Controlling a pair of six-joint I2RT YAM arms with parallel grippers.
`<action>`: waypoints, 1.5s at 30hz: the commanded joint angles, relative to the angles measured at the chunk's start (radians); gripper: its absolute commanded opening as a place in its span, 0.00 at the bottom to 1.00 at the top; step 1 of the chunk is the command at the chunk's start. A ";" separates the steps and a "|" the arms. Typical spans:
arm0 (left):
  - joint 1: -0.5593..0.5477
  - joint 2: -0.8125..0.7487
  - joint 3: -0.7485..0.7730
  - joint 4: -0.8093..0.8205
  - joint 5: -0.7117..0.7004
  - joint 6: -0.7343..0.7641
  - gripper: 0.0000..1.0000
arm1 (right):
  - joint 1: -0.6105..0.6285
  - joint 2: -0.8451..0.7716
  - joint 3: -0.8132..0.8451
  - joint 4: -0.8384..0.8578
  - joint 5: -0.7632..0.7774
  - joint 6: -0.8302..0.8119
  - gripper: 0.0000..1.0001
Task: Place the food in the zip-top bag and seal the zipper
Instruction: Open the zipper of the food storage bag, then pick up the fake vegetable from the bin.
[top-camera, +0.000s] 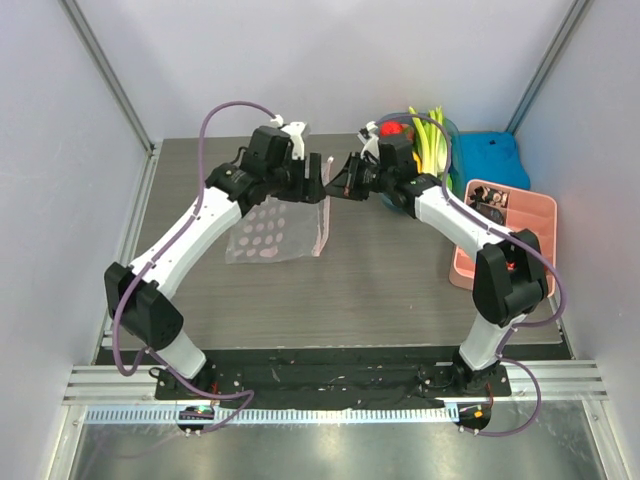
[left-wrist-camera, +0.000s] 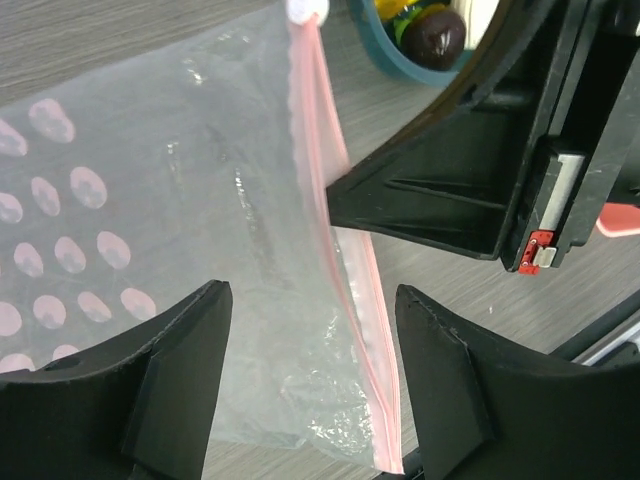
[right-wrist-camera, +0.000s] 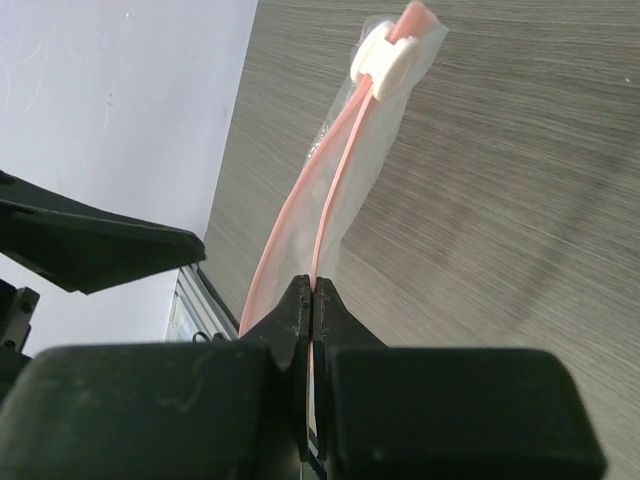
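Above the grey wood-grain worktop the right arm holds up the zip-top bag, which hangs near the middle next to the left end effector with its mouth edge toward the right arm. The right end effector is pinched fully together on one lip of the pink zipper. The left end effector hovers spread wide above that edge, holding nothing. Such thin film is probably light, limp and slippery, so the stiffer zipper lip looks the surer hold. The food sits in a teal bowl behind.

Grey table: zip-top bag held above, bowl, tray
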 joint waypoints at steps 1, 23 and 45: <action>-0.046 -0.017 0.064 -0.033 -0.061 0.060 0.71 | 0.015 -0.071 0.031 0.026 0.011 -0.020 0.01; 0.012 0.033 0.106 -0.115 -0.088 0.034 0.11 | 0.034 -0.088 0.086 -0.194 0.063 -0.216 0.01; 0.020 0.093 0.136 -0.035 -0.094 -0.115 0.00 | -0.394 0.108 0.456 -0.448 0.169 -0.476 0.99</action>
